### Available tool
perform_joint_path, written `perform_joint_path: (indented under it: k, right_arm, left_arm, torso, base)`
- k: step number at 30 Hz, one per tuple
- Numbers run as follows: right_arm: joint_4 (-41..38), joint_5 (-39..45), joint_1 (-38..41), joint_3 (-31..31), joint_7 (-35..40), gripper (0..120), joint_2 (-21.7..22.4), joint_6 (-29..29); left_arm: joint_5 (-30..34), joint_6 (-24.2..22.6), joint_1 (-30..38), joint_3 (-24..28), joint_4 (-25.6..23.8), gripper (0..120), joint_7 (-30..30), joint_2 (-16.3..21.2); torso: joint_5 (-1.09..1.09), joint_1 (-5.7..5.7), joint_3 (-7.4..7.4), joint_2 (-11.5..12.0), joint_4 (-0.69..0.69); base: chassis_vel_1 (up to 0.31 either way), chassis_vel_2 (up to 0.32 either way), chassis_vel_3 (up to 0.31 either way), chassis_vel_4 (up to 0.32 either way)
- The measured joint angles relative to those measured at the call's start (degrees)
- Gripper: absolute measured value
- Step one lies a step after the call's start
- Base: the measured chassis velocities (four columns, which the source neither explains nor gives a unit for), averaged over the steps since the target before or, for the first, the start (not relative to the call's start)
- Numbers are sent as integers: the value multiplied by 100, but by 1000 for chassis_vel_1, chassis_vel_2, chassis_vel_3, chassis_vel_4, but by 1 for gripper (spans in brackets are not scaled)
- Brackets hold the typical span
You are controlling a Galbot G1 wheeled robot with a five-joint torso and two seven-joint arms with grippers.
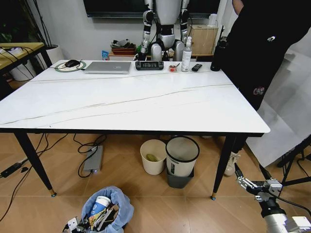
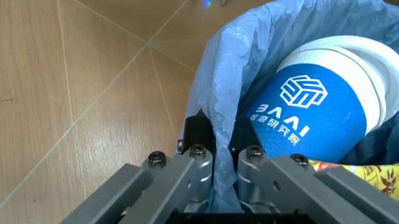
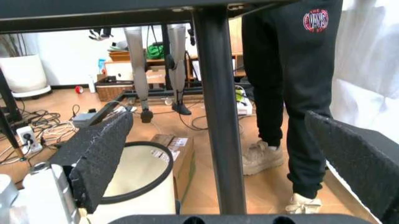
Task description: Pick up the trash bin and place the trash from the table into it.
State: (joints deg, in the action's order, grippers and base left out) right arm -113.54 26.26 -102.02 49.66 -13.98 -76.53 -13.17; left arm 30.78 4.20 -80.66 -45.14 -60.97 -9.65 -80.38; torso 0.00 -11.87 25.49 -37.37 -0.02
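- Sitting on the wooden floor in front of the table (image 1: pixel 146 104), the trash bin (image 1: pixel 108 209) has its blue bag rim pinched between the pressed-together fingers of the left claw (image 2: pixel 224 154).
- Just past that claw, inside the bag, a blue-and-white paper cup (image 2: pixel 315 109) leans against the liner, with a yellow wrapper (image 2: pixel 367 175) beside it.
- The right claw (image 1: pixel 244 180) hangs low beside the table's near right leg (image 3: pixel 218 116), fingers spread, gripping nothing.
- Beyond it under the table stand a cream bin (image 1: pixel 153 156) and a white dark-rimmed bin (image 1: pixel 181 161).

trash bin (image 1: pixel 108 209): blue-bagged, on floor, upright | trash (image 1: pixel 99 206): inside | table (image 1: pixel 131 97): white marble top
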Motion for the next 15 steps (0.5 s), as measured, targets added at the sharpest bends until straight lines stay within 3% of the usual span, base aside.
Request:
perform_joint_path:
  k: [15]
  right_arm:
    - [0, 0, 0, 0, 0, 100, 0, 0]
  left_arm:
    - [-5, 132, 137, -21, 187, 0, -1, 12]
  torso:
    - [0, -1, -14, 11, -1]
  base:
    - [0, 0, 0, 0]
